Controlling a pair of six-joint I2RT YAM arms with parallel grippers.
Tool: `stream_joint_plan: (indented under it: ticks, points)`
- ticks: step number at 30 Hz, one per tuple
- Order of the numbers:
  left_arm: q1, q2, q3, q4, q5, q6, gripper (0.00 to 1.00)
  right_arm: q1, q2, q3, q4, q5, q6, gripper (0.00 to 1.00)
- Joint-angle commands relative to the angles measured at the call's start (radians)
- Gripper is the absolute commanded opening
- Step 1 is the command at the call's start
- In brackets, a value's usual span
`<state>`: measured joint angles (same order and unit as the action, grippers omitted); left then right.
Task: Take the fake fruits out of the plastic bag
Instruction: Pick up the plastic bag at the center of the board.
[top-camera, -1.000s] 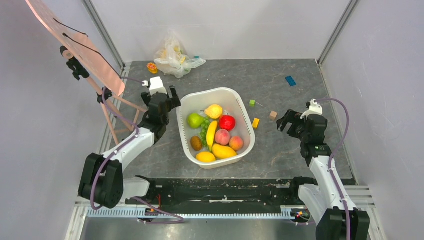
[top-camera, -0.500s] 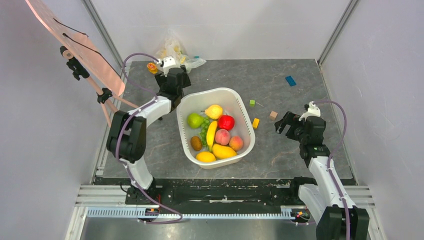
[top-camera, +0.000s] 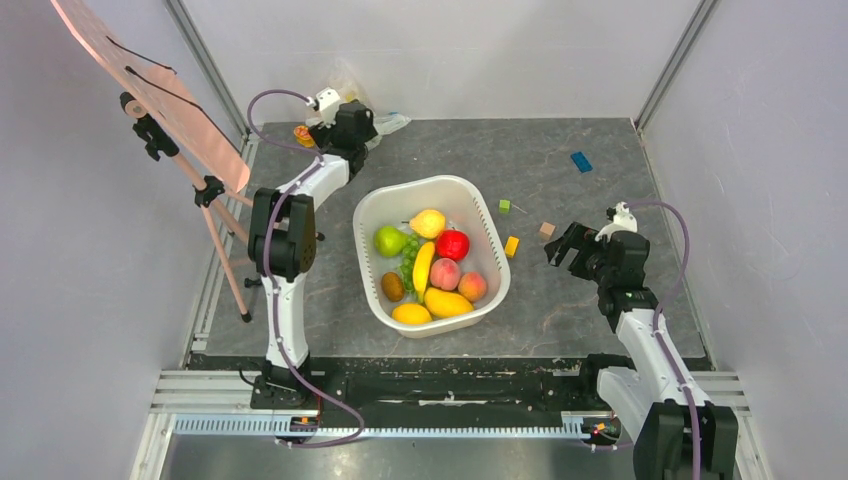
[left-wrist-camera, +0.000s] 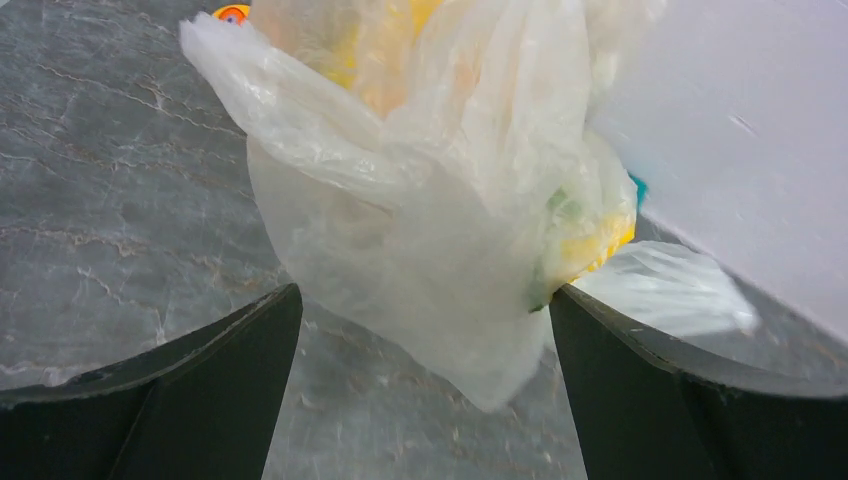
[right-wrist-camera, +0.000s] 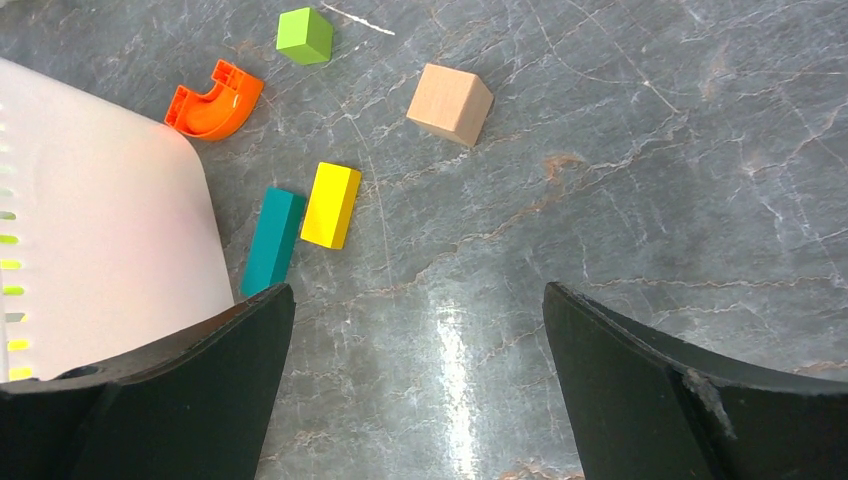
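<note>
A grey marbled table (top-camera: 600, 180) is enclosed by pale walls (top-camera: 450, 50). A white rounded plastic basin (top-camera: 366, 262) filled with glossy toy fruits (top-camera: 430, 265) is set at the table's middle. At the far left, the thin see-through plastic bag (left-wrist-camera: 430, 230), with a yellow fake fruit (left-wrist-camera: 590, 245) showing through it, is straddled but not pinched by the left gripper (left-wrist-camera: 422, 300), which is spread wide. The right gripper (right-wrist-camera: 415, 300) is held wide and empty above small coloured blocks (right-wrist-camera: 330, 205).

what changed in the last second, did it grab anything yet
The left hand swung from beside the white basin out to the far-left corner. It is now open, with the lower end of the plastic bag between its sides, and has not closed on anything. The right hand edged slightly left and is open. The basin and the fruits in it stayed put.
</note>
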<state>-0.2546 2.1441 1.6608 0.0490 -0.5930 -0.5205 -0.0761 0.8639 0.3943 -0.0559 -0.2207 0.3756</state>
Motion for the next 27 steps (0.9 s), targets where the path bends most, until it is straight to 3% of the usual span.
stream_joint_plan:
  ticks: [1,6,8,13,17,27]
  points:
    - [0.054,0.089,0.147,-0.081,0.015,-0.107,1.0,-0.002,0.015,0.0,0.048,-0.031,0.018,0.98]
    - [0.068,0.221,0.349,-0.169,0.031,-0.109,1.0,-0.002,0.027,0.009,0.049,-0.03,0.016,0.98]
    - [0.073,0.25,0.389,-0.189,0.047,-0.114,0.91,-0.002,0.026,0.011,0.048,-0.029,0.016,0.98]
    - [0.076,0.24,0.354,-0.13,0.105,-0.118,0.52,-0.002,0.02,0.011,0.042,-0.026,0.015,0.98]
    - [0.077,0.201,0.29,-0.082,0.157,-0.108,0.03,-0.002,0.008,0.009,0.035,-0.026,0.013,0.98]
    - [0.045,-0.034,0.052,0.174,0.533,-0.141,0.02,-0.002,-0.039,0.026,-0.005,-0.022,0.004,0.98]
